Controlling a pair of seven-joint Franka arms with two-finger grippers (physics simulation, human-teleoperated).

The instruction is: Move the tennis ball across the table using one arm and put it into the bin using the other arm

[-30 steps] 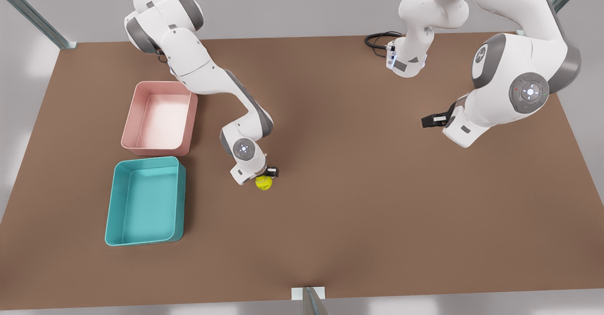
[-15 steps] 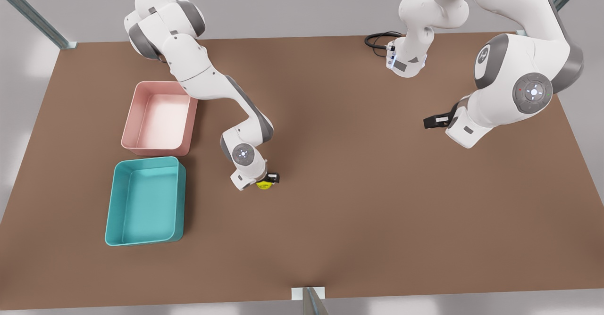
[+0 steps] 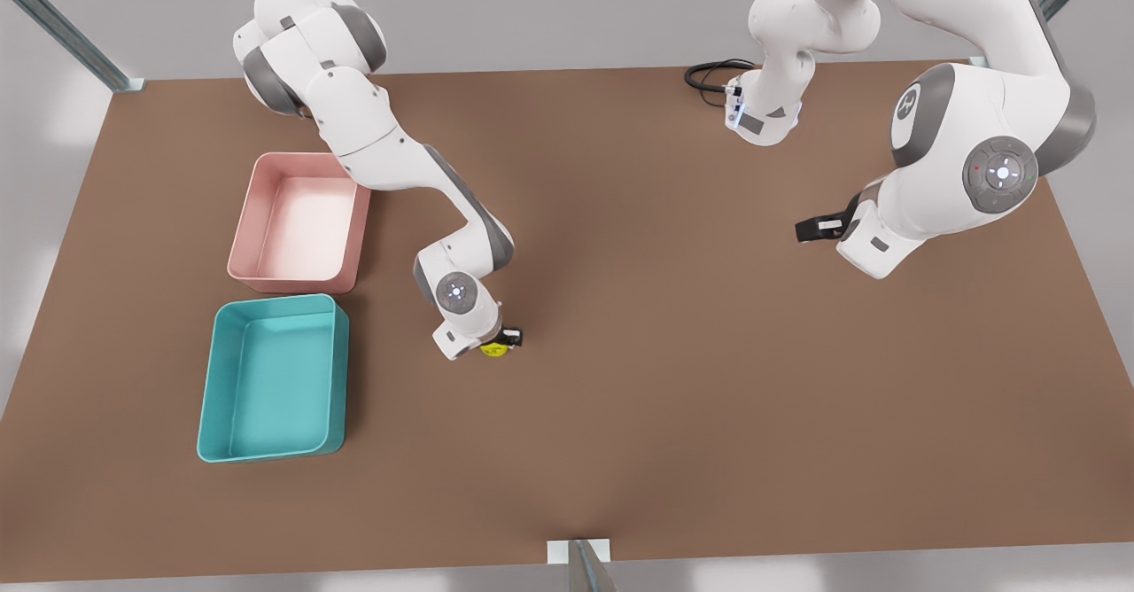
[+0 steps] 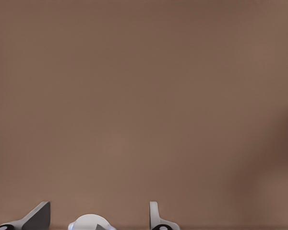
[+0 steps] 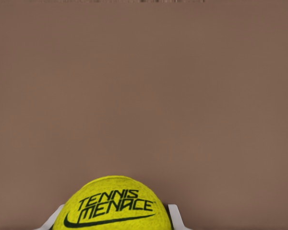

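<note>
Right wrist view: the ball sits between the right gripper's fingers — held, low over the surface. Beside this gripper lies the bin, pink tub behind it. Left gripper waits well apart — fingers spread wide, nothing between.

tennis ball on table, right of bin

Even, soft overhead light — faint blurred shadows on the table — no glare.
</note>
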